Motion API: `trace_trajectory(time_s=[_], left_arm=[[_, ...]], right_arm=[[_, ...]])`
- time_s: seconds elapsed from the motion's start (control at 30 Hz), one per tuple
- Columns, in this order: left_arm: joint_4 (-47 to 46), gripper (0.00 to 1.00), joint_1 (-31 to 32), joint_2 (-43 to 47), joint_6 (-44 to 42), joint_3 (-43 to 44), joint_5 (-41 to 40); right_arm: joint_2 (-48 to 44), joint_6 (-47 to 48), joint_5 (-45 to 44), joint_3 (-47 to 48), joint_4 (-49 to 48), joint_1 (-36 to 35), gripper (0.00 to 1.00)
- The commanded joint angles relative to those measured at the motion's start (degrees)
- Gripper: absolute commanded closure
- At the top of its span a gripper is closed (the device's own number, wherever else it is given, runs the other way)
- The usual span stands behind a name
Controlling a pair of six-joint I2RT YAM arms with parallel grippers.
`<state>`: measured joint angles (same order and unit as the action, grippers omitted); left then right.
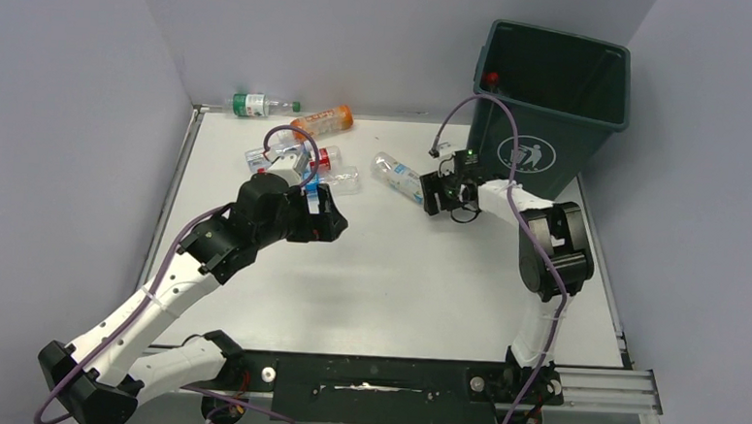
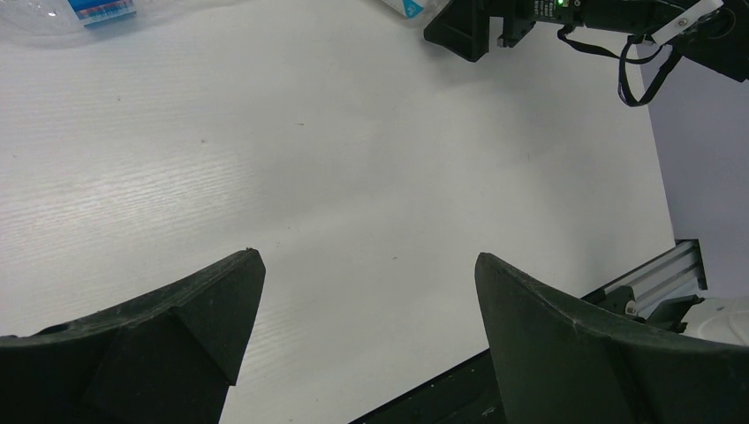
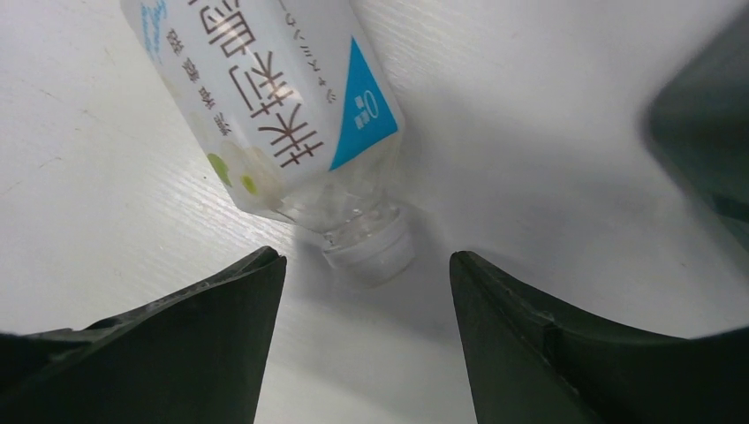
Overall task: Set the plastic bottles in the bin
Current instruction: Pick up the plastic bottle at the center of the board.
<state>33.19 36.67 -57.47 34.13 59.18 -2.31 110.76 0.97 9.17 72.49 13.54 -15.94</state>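
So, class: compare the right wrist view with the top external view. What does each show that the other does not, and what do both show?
Only the right wrist view shows the print and blue triangle on the clear bottle, and its white cap pointing toward the open right tool.

Only the top external view shows the white symbol on the bin, the orange bottle and the green-labelled bottle by the back wall.

Both show the clear bottle lying on the white table, and at least an edge of the dark green bin.

bottles (image 1: 323,122) far left, bin (image 1: 541,133) far right
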Motion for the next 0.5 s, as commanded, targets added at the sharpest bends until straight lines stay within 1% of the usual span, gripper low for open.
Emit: trace_trajectory(time_s=[0.0, 0.27, 0.37, 0.47], left_arm=[[-3.91, 0.09, -0.02, 0.05, -0.12, 1.31, 0.71], [-4.1, 0.09, -0.04, -0.32, -0.34, 1.1, 1.27], [-4.01, 0.09, -0.07, -0.27, -0.38, 1.12, 1.27], [-4.23, 0.09, -0.06, -0.11, -0.34, 0.95, 1.4]], right_arm=[[0.37, 1.56, 1.55, 2.54, -2.98, -1.29, 0.31], [0.32, 1.85, 1.38, 2.03, -4.05, -2.46, 0.35], [0.32, 2.25, 1.14, 2.21, -3.71, -3.35, 0.38], [0.25, 2.77, 0.53, 2.17, -3.13, -4.45, 0.48]])
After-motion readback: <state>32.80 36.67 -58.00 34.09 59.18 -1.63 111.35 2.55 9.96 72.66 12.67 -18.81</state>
